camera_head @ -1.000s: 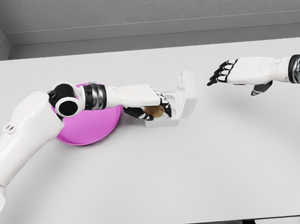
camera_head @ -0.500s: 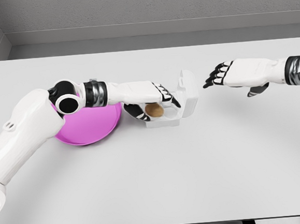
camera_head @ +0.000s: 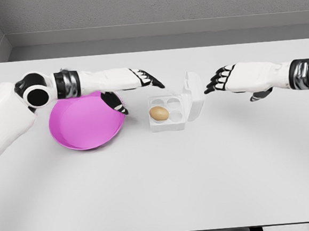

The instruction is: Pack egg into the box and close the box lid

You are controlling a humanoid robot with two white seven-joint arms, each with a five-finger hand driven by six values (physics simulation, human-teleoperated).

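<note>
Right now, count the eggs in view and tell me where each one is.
1. The egg sits in the front-left cup of the open box, right of the pink bowl. The other three cups look empty; neither hand holds one.

A brown egg (camera_head: 159, 113) is sitting in the near-left cup of a small white four-cup egg box (camera_head: 167, 114), which is lying around the middle of the table. The other three cups are showing as hollow. The box's white lid (camera_head: 193, 95) is standing open, hinged along the right side of the tray and tilting up and away to the right
</note>
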